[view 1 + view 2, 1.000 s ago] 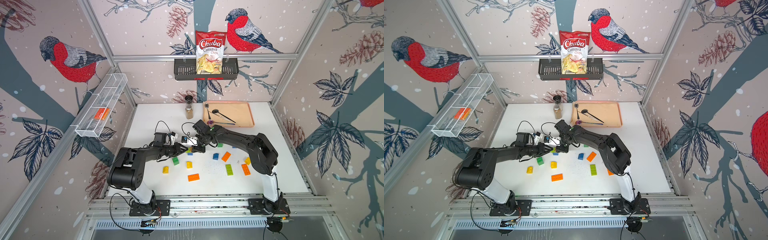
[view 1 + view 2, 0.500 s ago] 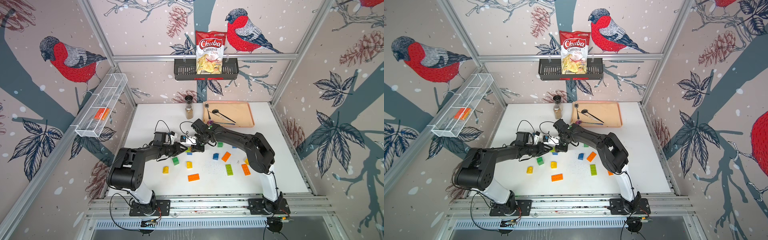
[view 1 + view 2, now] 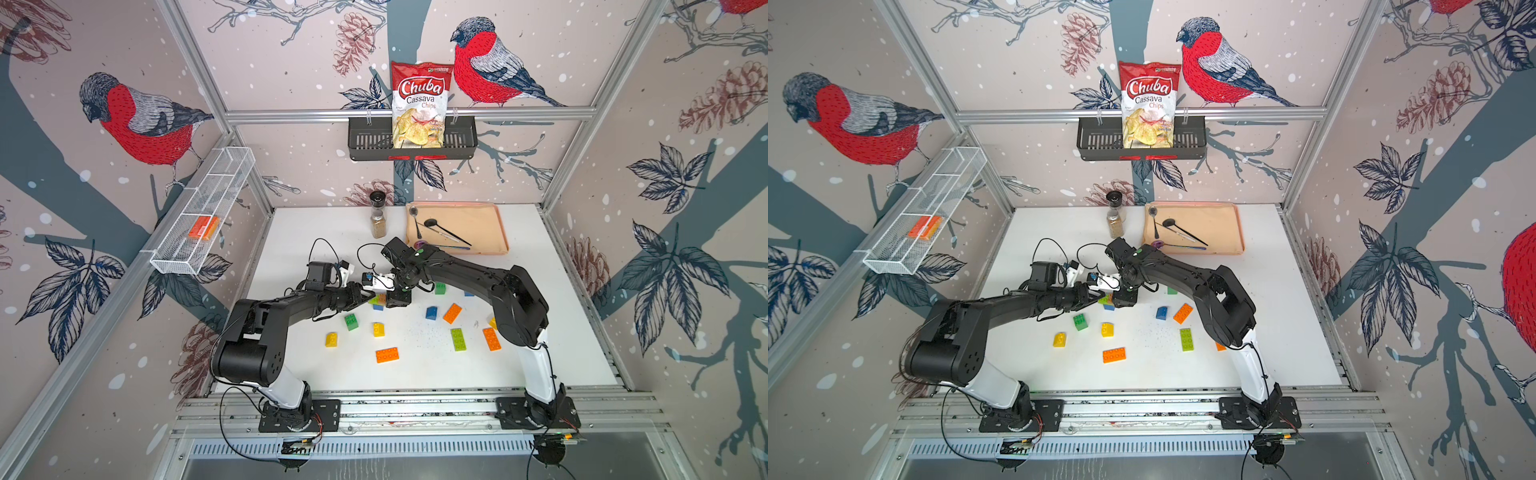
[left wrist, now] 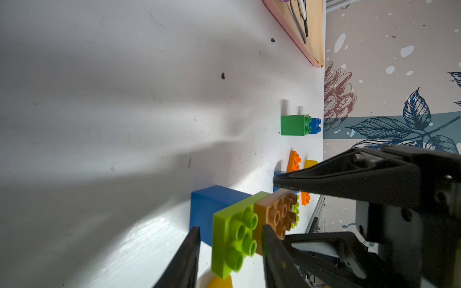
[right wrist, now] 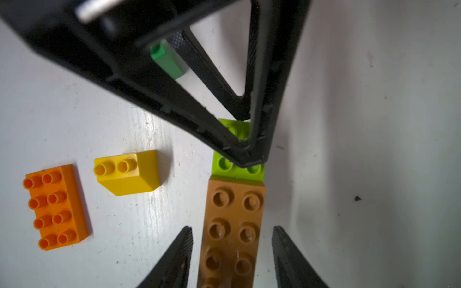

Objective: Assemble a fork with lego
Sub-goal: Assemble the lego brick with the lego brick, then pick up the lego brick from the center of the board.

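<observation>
The lego stack lies on the white table: a brown long brick [image 5: 234,224] joined to a lime green brick [image 4: 234,239], with a blue brick [image 4: 207,209] under it. In both top views the stack [image 3: 379,299] [image 3: 1105,299] sits between the two arms. My left gripper [image 4: 230,229] [image 3: 370,297] straddles the lime green end, open, with a gap showing on one side. My right gripper [image 5: 232,229] [image 3: 397,297] straddles the brown brick, open, with gaps on both sides. The left gripper's fingertips [image 5: 249,154] hide part of the lime green brick.
Loose bricks lie nearer the front: green [image 3: 351,321], yellow [image 3: 378,329], yellow [image 3: 331,339], orange [image 3: 387,354], blue [image 3: 431,312], orange [image 3: 452,312], lime green [image 3: 458,338]. A tray [image 3: 490,224] with spoons and a spice jar [image 3: 378,218] stand at the back.
Both grippers' jaws have spread apart around the joined bricks. The arms have hardly shifted, and the stack stays on the table.
</observation>
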You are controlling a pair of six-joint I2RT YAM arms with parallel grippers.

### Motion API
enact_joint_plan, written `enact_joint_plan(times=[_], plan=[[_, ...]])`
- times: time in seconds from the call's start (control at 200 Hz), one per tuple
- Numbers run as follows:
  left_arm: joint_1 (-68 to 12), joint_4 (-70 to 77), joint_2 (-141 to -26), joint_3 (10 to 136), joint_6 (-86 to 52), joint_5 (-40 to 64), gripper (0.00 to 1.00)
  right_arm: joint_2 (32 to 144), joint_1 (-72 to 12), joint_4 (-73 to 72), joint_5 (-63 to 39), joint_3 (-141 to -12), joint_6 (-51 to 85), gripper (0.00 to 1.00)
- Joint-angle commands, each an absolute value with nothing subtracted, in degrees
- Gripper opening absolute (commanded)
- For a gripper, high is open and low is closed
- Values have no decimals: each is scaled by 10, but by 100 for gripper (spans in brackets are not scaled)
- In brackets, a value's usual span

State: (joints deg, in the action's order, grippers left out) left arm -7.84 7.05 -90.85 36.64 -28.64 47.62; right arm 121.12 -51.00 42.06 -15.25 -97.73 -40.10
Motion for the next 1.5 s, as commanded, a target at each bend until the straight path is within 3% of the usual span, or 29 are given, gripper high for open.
enact_joint_plan(times=[0.0,0.415,0.795,1.496], plan=[[-78,68,-900,369,-287,476,44,1195,-506,419,-159,-977,-386,56],[-44,0,-838,367,-263,436,53,1082,-518,328,-173,-874,-389,56],[-28,-11,-765,336,-284,391,59,1006,-599,286,-162,-736,-352,59],[-19,57,-742,290,-322,397,61,1055,-657,272,-176,-676,-289,60]])
